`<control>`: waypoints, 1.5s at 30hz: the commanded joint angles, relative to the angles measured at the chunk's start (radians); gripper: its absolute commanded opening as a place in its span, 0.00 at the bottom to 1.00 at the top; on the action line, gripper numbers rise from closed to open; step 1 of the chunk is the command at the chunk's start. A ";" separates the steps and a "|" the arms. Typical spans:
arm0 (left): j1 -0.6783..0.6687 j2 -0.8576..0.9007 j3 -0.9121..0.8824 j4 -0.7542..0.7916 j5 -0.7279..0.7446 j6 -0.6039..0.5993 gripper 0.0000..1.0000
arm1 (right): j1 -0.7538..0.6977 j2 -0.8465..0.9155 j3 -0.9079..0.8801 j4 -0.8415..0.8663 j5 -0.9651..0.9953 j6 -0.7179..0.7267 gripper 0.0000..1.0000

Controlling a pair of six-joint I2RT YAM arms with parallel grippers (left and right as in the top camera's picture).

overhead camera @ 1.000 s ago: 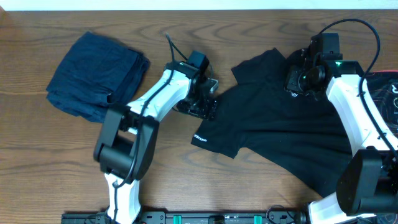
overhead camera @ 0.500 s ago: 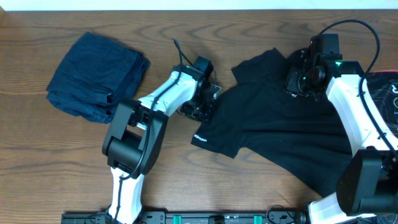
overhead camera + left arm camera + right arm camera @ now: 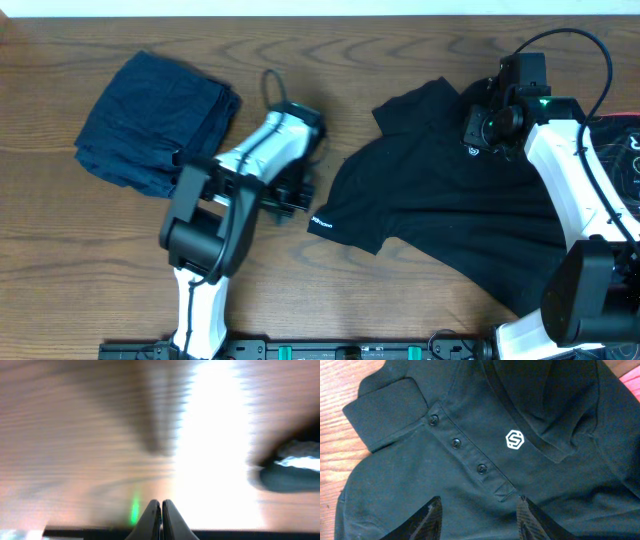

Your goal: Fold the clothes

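Observation:
A black short-sleeved shirt (image 3: 440, 210) lies spread on the right half of the table, its collar, buttons and small white logo (image 3: 515, 439) filling the right wrist view. My right gripper (image 3: 480, 522) hovers part open well above the shirt, gripping nothing. My left gripper (image 3: 292, 196) is over bare wood just left of the shirt's sleeve hem. In the blurred left wrist view its jaws (image 3: 161, 512) are pressed together with nothing between them. A dark blurred shape at that view's right edge may be the shirt (image 3: 290, 477).
A folded navy garment (image 3: 155, 120) lies at the back left. A black-and-coral patterned garment (image 3: 620, 150) shows at the right edge, partly under the right arm. Bare wooden table (image 3: 400, 310) runs along the front.
My left gripper has shut and pulled away from the shirt's sleeve edge, down and to the left, with no cloth in it. The shirt and the right arm have stayed put.

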 commanded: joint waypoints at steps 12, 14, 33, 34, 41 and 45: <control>0.010 -0.001 0.004 0.241 0.423 0.159 0.53 | -0.008 -0.004 0.003 -0.014 0.026 -0.012 0.51; -0.014 -0.001 0.003 0.252 0.423 0.150 0.59 | -0.008 -0.004 0.003 -0.023 0.026 -0.012 0.52; -0.011 -0.001 -0.084 0.087 0.113 -0.121 0.06 | -0.008 -0.004 0.003 -0.037 0.040 -0.012 0.54; 0.014 -0.001 -0.084 0.070 0.109 -0.129 0.06 | -0.008 -0.004 0.003 -0.037 0.040 -0.012 0.54; 0.236 -0.001 -0.109 0.029 0.076 -0.138 0.06 | -0.008 -0.004 0.003 -0.035 0.028 -0.032 0.60; 0.357 -0.009 -0.151 0.011 0.036 -0.119 0.06 | -0.007 -0.004 0.003 -0.013 -0.071 -0.111 0.62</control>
